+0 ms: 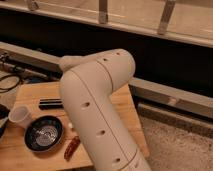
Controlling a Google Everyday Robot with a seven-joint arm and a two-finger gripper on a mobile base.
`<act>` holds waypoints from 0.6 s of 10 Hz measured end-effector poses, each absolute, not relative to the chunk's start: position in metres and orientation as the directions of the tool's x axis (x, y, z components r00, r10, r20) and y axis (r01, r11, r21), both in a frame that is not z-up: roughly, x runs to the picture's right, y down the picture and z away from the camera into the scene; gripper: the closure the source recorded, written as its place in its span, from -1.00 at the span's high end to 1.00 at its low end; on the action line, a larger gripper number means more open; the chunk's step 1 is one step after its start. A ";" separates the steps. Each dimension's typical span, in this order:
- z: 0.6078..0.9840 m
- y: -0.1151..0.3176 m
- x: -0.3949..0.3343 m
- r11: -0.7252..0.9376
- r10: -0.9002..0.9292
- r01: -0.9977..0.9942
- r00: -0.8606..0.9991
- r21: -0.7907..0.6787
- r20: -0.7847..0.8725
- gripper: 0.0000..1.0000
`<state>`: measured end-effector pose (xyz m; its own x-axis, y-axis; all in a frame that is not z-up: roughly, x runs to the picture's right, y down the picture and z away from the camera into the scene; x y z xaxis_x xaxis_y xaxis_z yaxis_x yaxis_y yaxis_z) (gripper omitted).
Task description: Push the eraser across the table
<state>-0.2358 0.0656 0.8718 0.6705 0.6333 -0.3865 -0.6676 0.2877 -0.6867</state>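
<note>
The eraser is a flat black bar lying on the light-brown wooden table; its right end is hidden behind my arm. My white arm fills the middle of the camera view and covers the table's middle. The gripper is not in view; it is hidden behind the arm or out of frame.
A black bowl sits in front of the eraser, with a white cup to its left. A red-brown object lies near the front edge. Black cables lie at the far left. Speckled floor lies right of the table.
</note>
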 end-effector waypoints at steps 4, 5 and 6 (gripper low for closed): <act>0.879 0.057 -0.236 0.253 0.682 -0.645 0.648 -0.722 -0.340 -0.89; 0.882 0.053 -0.237 0.237 0.698 -0.630 0.640 -0.740 -0.321 -0.89; 0.887 0.048 -0.238 0.202 0.726 -0.597 0.623 -0.776 -0.290 -0.89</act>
<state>-0.2382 0.0475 0.8866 0.6233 0.7260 -0.2905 -0.5973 0.2023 -0.7761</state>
